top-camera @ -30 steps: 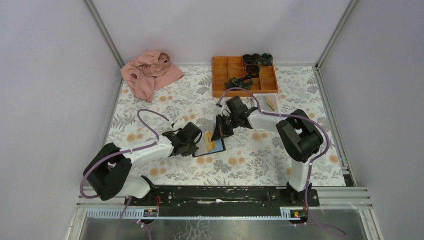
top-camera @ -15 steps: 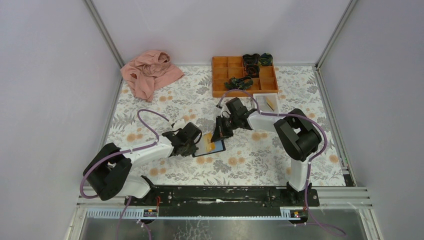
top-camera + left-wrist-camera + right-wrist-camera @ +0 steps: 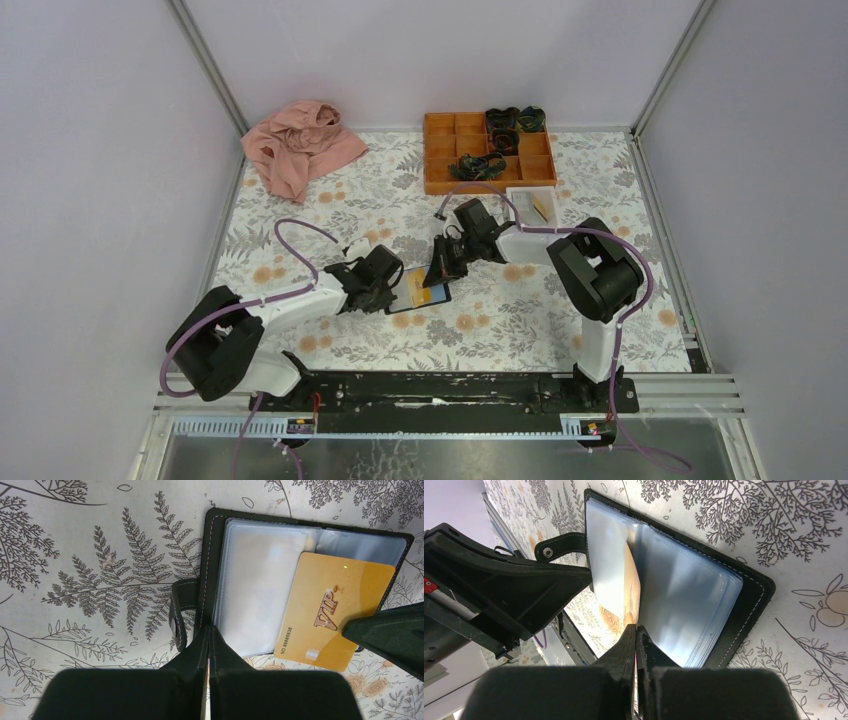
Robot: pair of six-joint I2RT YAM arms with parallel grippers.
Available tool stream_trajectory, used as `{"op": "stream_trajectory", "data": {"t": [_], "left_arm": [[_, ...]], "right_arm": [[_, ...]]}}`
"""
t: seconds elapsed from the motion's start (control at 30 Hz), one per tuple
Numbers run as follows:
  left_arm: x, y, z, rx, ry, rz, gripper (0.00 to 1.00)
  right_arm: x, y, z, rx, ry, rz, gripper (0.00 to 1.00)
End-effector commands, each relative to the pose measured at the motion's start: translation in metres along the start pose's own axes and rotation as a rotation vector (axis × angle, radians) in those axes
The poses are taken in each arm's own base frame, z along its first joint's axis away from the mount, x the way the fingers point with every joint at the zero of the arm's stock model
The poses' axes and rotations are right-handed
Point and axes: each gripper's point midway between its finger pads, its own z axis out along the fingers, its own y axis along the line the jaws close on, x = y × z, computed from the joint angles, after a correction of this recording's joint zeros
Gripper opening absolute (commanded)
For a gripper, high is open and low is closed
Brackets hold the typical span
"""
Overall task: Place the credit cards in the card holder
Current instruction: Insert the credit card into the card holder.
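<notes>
The card holder point(image 3: 260, 575) lies open on the flowered cloth, black with pale blue pocket pages point(image 3: 684, 595), near the table's middle point(image 3: 415, 300). A gold credit card point(image 3: 335, 612) marked VIP lies slanted over its right page, and shows edge-on between the pages point(image 3: 632, 587) in the right wrist view. My right gripper point(image 3: 635, 628) point(image 3: 440, 268) is shut on that card's edge. My left gripper point(image 3: 209, 630) point(image 3: 388, 282) is shut, its tips against the holder's left edge beside the snap strap point(image 3: 179, 615). Another yellowish card point(image 3: 543, 207) lies in the white tray.
A small white tray point(image 3: 520, 196) sits behind the right arm. Behind it an orange compartment tray point(image 3: 440, 150) holds dark items. A pink cloth point(image 3: 300, 150) is bunched at the back left. Metal frame rails line the mat's sides.
My right gripper has edged slightly down and to the front right with the card, toward the holder. The left arm has not moved.
</notes>
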Motion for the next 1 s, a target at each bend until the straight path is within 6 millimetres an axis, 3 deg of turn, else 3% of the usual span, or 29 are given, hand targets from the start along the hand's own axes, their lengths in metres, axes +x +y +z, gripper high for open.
{"op": "stream_trajectory", "data": {"t": [0.0, 0.5, 0.97], "left_arm": [[0.003, 0.006, 0.006, -0.01, 0.005, 0.006, 0.0], [0.004, 0.007, 0.006, -0.014, 0.009, 0.018, 0.0], [0.005, 0.007, 0.008, -0.019, 0.015, 0.023, 0.0]], "right_arm": [[0.005, -0.007, 0.003, 0.007, 0.016, 0.006, 0.0], [-0.016, -0.015, 0.002, 0.041, -0.013, -0.021, 0.0], [-0.012, -0.021, 0.005, 0.038, 0.003, -0.007, 0.0]]}}
